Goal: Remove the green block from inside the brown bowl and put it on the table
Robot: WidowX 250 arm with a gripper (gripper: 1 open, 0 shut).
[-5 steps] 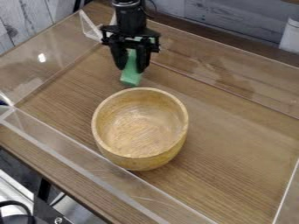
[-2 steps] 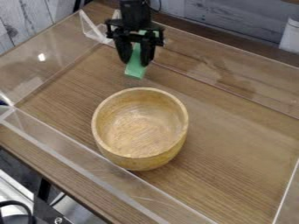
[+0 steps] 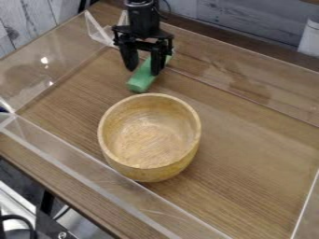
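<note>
The green block (image 3: 145,77) lies tilted on the desk (image 3: 237,121) just beyond the empty brown bowl (image 3: 149,135), one end between the spread, downward-pointing jaws of the pincer (image 3: 145,63), which no longer clamp it. This looks like the release step. Next, I judge, the arm should lift straight up without nudging the block.
</note>
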